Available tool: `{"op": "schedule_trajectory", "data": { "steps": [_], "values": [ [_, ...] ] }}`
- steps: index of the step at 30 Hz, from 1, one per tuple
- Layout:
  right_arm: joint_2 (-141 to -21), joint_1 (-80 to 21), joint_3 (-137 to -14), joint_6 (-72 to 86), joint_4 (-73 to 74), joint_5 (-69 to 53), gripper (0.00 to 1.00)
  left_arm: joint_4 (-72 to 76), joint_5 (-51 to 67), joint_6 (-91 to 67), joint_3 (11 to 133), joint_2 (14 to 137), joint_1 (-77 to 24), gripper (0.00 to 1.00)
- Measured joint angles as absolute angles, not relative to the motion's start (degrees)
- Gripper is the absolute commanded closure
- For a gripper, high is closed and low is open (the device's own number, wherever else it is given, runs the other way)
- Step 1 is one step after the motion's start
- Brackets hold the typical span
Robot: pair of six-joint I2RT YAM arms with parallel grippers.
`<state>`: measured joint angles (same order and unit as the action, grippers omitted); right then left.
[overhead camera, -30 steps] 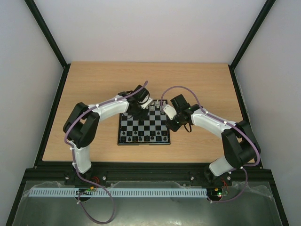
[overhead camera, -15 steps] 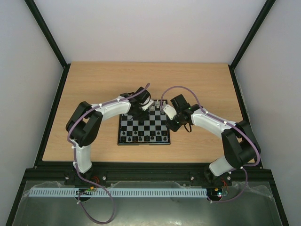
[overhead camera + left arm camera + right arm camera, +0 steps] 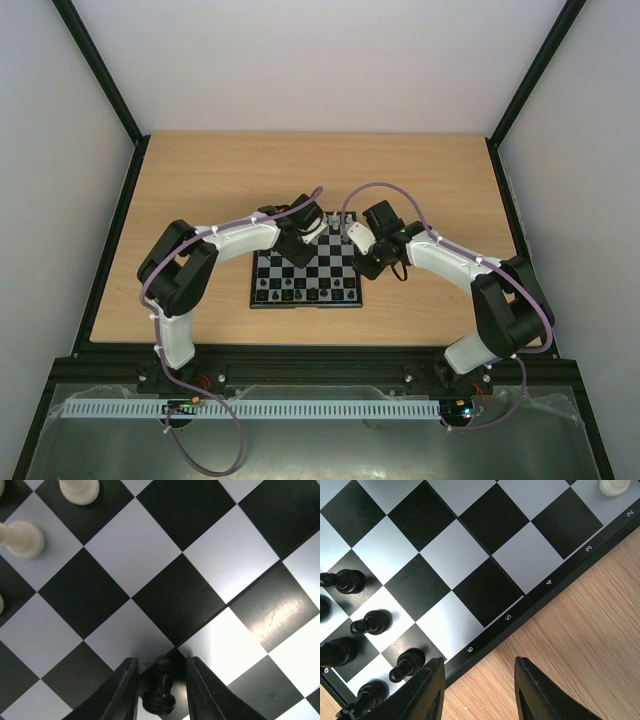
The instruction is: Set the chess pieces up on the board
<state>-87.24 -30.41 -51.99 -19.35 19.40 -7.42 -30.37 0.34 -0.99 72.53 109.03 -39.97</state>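
Wooden surface (image 3: 200, 180) carries the board (image 3: 320, 270), roughly at its middle. Left arm (image 3: 235, 238) reaches over the board's far-left part. Right arm (image 3: 450, 262) reaches to the board's right edge.

Left fingers (image 3: 122, 690) are low over the board (image 3: 130, 545) and stand either side of a black pawn (image 3: 159, 692). The pawn is tipped on its side on a dark square, next to the board's centre fold line. Only thin dark gaps show between pawn and fingers, so cannot tell if they are clenched on it or just bracketing it.

Right fingers (image 3: 427, 690) are released and spread apart. One is over the board's numbered border near the 6, the other over bare wood just off that border.

Chess pieces: black pieces (image 3: 372, 622) are bunched on squares at the board's end by the 6 mark, standing upright. One white piece (image 3: 614, 486) sits at the opposite end, near the 2. White pawns (image 3: 22, 539) stand on squares well apart from the black pawn. In the top view, dark pieces (image 3: 290, 293) line the board's near edge.
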Motion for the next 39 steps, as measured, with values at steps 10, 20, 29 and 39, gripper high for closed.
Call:
{"op": "schedule_trajectory", "data": {
  "steps": [10,20,29,39],
  "values": [
    [-87.24,-30.41,-51.99,-19.35,19.42,-7.42,0.60,-30.35,-1.15,-2.35,70.52,107.61,-40.12,0.74],
    [-87.24,-30.41,-51.99,-19.35,19.42,-7.42,0.60,-30.55,-1.50,-3.01,69.93,107.11,-40.23,0.80],
    [-87.24,-30.41,-51.99,-19.33,19.42,-7.42,0.60,-30.55,-1.41,-2.96,69.93,107.11,-40.82,0.89],
    [-87.11,-29.67,-54.83,-14.94,21.41,-10.35,0.60,-28.60,0.25,-2.76,64.01,97.93,-40.97,0.91]
  ]
}}
